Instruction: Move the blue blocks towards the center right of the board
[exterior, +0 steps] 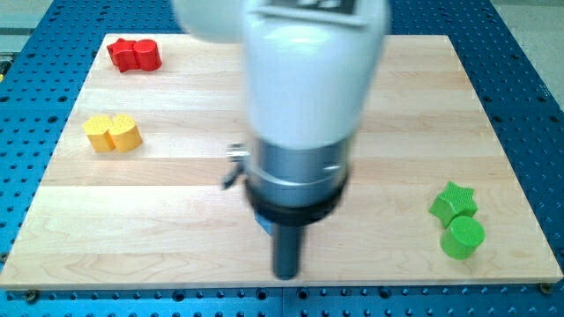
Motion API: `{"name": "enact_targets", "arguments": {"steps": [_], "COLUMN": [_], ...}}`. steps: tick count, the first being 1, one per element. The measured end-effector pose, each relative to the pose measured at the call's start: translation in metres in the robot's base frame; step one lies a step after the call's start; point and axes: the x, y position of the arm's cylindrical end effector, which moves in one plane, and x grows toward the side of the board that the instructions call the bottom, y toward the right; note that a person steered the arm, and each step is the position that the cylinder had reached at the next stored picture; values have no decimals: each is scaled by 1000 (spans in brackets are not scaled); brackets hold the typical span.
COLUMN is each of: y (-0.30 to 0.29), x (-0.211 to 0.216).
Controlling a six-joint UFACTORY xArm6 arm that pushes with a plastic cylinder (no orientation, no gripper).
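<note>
My arm fills the middle of the view and its dark rod ends at my tip (286,275), near the board's bottom edge. Only a small sliver of a blue block (262,223) shows, at the left of the rod just above my tip; its shape is hidden by the arm. Whether my tip touches it cannot be told. No other blue block shows.
A red block (135,55) lies at the board's top left. A yellow block (114,133) lies at the left. A green star block (454,202) and a green cylinder (463,237) sit together at the lower right. The wooden board (423,114) lies on a blue perforated table.
</note>
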Motion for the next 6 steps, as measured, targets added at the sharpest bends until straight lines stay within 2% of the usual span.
{"name": "enact_targets", "arguments": {"steps": [1, 4, 5, 6], "y": [-1, 91, 104, 139], "x": [-36, -150, -209, -224]}}
